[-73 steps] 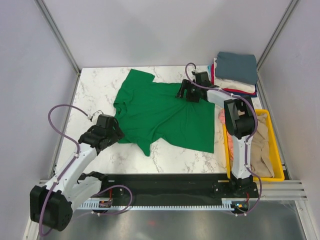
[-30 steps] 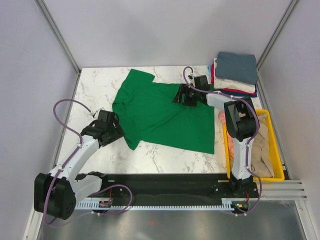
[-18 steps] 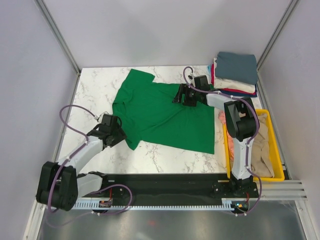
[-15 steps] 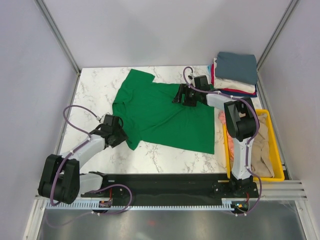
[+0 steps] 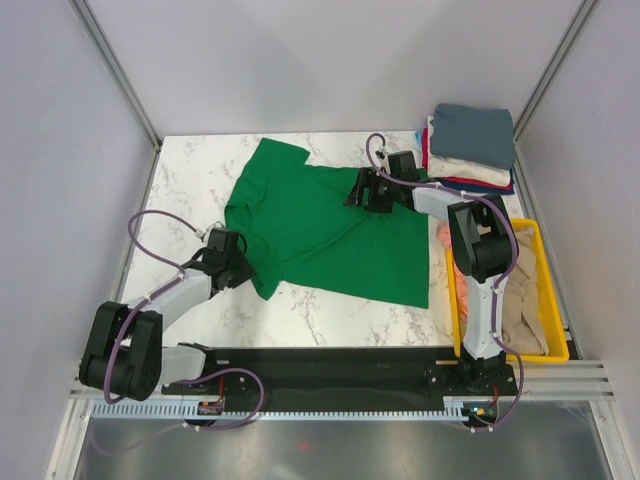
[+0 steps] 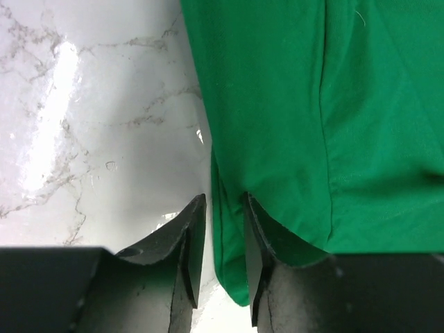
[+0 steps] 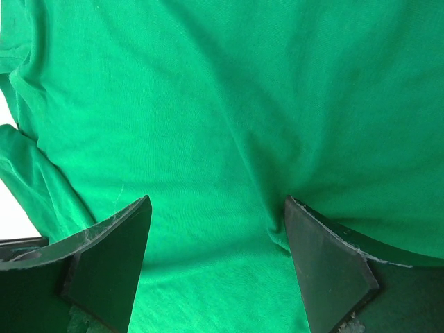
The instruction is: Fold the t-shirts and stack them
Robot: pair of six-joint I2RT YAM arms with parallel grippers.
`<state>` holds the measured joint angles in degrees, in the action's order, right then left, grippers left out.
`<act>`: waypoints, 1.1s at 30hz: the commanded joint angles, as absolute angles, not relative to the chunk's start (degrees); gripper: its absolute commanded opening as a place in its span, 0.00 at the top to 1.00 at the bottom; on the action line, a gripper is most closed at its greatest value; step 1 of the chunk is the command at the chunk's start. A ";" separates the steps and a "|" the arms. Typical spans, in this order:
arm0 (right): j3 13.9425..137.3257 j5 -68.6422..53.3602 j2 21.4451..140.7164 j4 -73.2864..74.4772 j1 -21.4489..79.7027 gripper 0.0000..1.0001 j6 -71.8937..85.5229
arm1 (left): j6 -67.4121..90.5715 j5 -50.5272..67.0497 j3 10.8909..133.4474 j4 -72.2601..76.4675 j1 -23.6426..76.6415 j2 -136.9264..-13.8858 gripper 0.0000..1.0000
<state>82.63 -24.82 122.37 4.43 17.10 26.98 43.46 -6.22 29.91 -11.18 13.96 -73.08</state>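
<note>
**A:** Surface and room first?

**B:** Looks like a white marble-veined table [image 5: 190,180], boxed in by plain grey walls [image 5: 330,70] on the left, far and right. Carries a stack of folded t-shirts [image 5: 470,150] in the far right corner, slate blue on top. Has a yellow bin [image 5: 556,310] at the near right, holding a beige t-shirt [image 5: 520,300], with a salmon pink t-shirt [image 5: 443,235] bunched at the bin's far left corner.

**A:** And the green t-shirt [image 5: 320,225]?

**B:** Spread flat across the middle of the table, one sleeve pointing far left.

**A:** Relative to the left gripper [image 5: 240,270]?

**B:** Right at the shirt's near left edge. From the left wrist, shows the left gripper [image 6: 223,201] narrowed to a slit, not yet pinching the fold of that green edge between its fingers, bare marble just to the left.

**A:** The right gripper [image 5: 354,192]?

**B:** Down on the shirt's far right part, close to the stack. From the right wrist, shows the right gripper [image 7: 216,205] spread wide, fingers [image 7: 114,257] set on wrinkled green cloth, clamping nothing.

**A:** Arm poses?

**B:** Left: low, stretched from the near left base toward the shirt. Right: up from the near right base, reaching far, then bent left over the cloth.
</note>
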 commanded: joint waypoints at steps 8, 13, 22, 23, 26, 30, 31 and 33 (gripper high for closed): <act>81.91 -25.49 126.82 7.12 17.67 0.15 26.19 | 40.70 -2.38 28.39 -6.52 15.47 -72.68 0.63; 82.00 -25.66 127.18 7.12 17.67 0.15 26.10 | 36.66 -0.61 30.83 -3.85 15.73 -76.29 0.92; 81.65 -26.19 126.39 6.77 17.67 0.14 26.28 | 35.60 -12.48 49.29 -40.31 20.21 -56.88 0.98; 81.65 -26.19 126.47 6.68 17.67 0.14 26.28 | 35.60 -12.39 50.00 -42.08 20.91 -55.47 0.97; 81.91 -26.45 127.00 6.50 17.67 0.14 26.45 | 34.99 -8.03 51.15 -46.82 21.88 -54.66 0.79; 81.74 -26.81 127.09 6.42 17.58 0.14 26.72 | 36.63 -7.98 49.49 -51.15 26.53 -57.66 0.42; 81.74 -26.81 127.09 6.33 17.58 0.14 26.72 | 37.52 -9.30 48.70 -51.33 27.50 -56.96 0.35; 81.65 -26.89 126.92 6.24 17.58 0.14 26.81 | 39.80 -10.63 46.60 -50.89 27.77 -55.64 0.32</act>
<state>82.76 -27.46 123.50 1.85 17.08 27.22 36.99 -8.64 48.82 -45.34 26.81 -57.14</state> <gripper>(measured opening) 0.853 0.669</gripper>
